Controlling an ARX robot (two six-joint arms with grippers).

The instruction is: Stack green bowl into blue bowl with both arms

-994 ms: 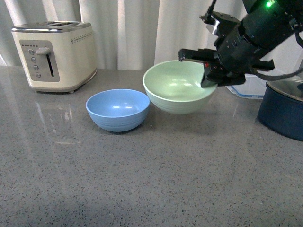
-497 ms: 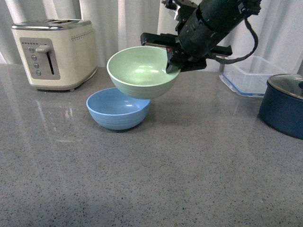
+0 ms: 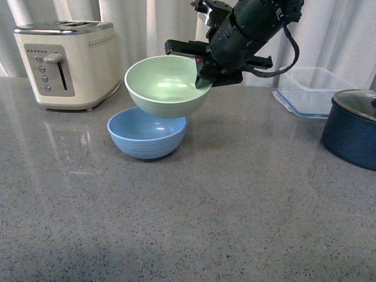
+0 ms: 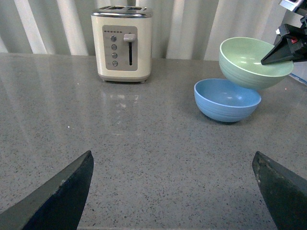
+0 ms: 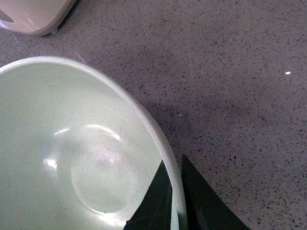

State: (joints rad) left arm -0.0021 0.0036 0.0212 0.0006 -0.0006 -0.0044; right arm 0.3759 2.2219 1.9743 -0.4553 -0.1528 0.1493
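Arm on the robot's right [image 3: 252, 26] slants down from the top edge of the front view, its right end effector [image 3: 201, 81] clamped on the right-hand rim of the green bowl [image 3: 163, 88] — one finger inside the rim, one outside, as the right wrist view shows. The green bowl hangs in the air, slightly tilted, over the back part of the blue bowl [image 3: 145, 140], which sits on the tabletop [image 3: 247, 205]; whether the two touch cannot be told. The left end effector [image 4: 170, 191] hangs over bare tabletop, fingers wide apart, well short of the bowls. The right arm's upper part is cut off, the left arm shows only two fingertips, and the blue bowl's far rim is covered. Count: two bowls, one toaster [image 3: 67, 64], one clear container [image 3: 311, 88], one dark pot [image 3: 352, 138] — cut by the frame edge
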